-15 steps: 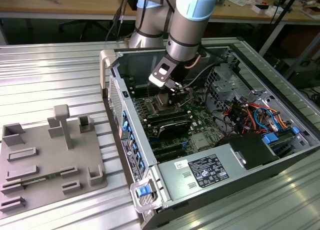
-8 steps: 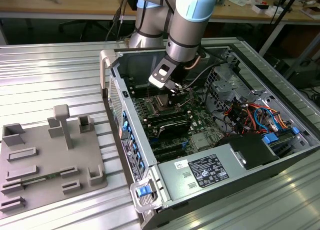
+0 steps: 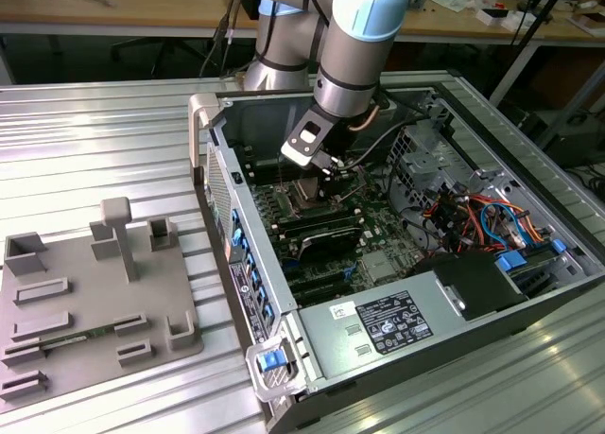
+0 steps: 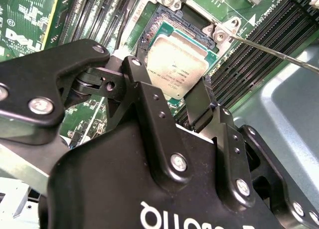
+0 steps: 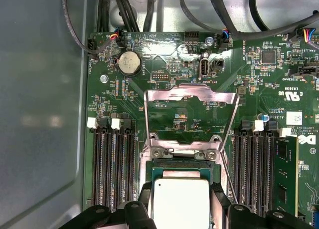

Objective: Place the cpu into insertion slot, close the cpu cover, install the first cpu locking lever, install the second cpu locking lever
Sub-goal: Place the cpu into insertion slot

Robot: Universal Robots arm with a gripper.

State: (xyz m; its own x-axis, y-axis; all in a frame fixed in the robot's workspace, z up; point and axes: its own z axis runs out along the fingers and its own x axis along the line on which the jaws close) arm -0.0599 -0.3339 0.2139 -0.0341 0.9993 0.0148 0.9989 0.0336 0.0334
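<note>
The cpu (image 4: pixel 177 69) is a small square chip with a silvery top. It sits level in or just over the insertion slot (image 4: pixel 172 20), a dark square socket on the green board. My gripper (image 4: pixel 167 82) is shut on the cpu, one black finger against each opposite edge. In the first wrist view the cpu (image 5: pixel 180 199) lies between the fingers (image 5: pixel 145 201), with the slot's rim (image 5: pixel 182 163) beyond it. The cpu cover (image 5: pixel 189 95), a thin metal frame, stands flipped back and open. In the exterior view my gripper (image 3: pixel 317 176) reaches down into the computer case.
A thin lever wire (image 4: pixel 271 53) juts out beside the socket. Black memory slots (image 5: pixel 112 164) flank the socket on both sides. Cable bundles (image 3: pixel 473 217) and the case walls (image 3: pixel 213 136) close in around the arm. A grey fixture tray (image 3: pixel 95 302) lies on the table at the exterior view's left.
</note>
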